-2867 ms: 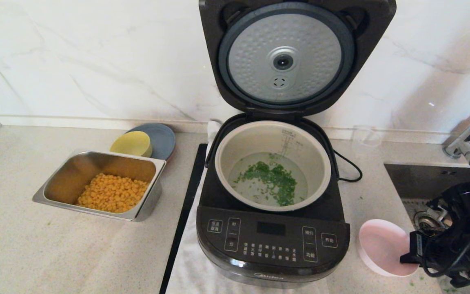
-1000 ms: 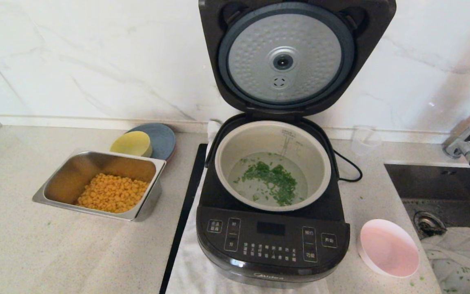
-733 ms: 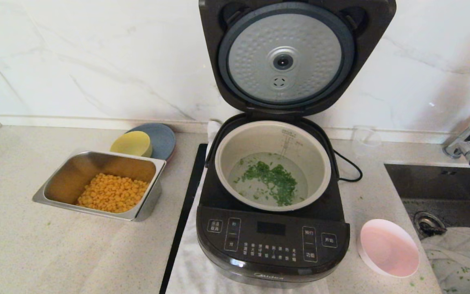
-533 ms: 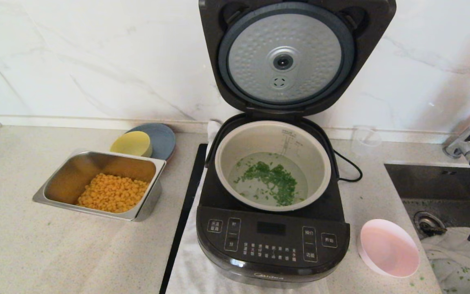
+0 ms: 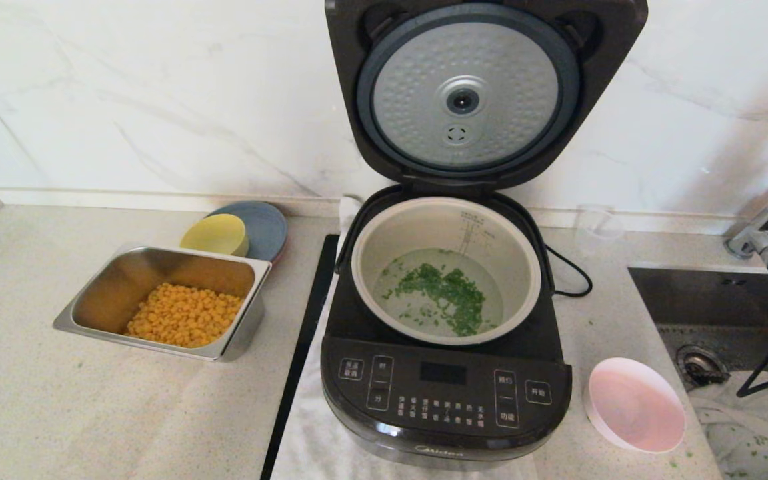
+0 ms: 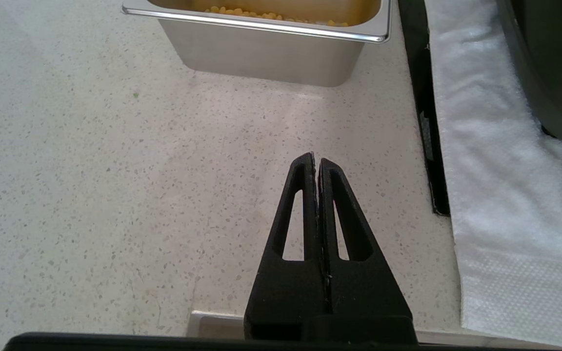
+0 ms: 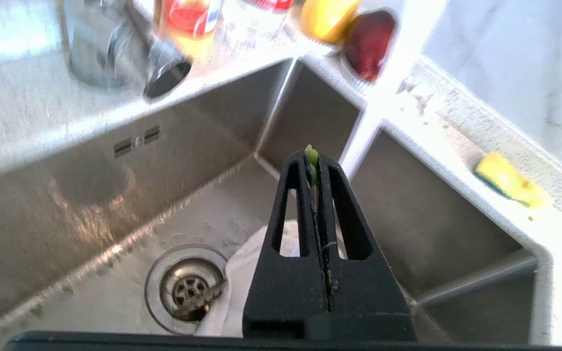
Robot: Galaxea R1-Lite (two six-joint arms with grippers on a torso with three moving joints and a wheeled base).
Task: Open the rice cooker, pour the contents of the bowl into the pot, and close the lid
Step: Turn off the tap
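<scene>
Above the sink (image 7: 115, 204), right gripper (image 7: 314, 163) pressed closed, green scrap stuck at tips; left gripper (image 6: 316, 163) closed too, parked over counter. Contents (image 5: 443, 297) already in pot (image 5: 446, 269), bowl (image 5: 636, 413) empty beside rice cooker (image 5: 447, 393). Lid (image 5: 467, 93) upright: could slam if pushed hard.

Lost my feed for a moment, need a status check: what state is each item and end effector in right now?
lid: open, upright
pot: seated in rice cooker, holding green contents
bowl: empty, upright on counter
steel tray: partly filled with corn
left end effector: shut, over counter
right end effector: shut, over sink, green bit at its tips
</scene>
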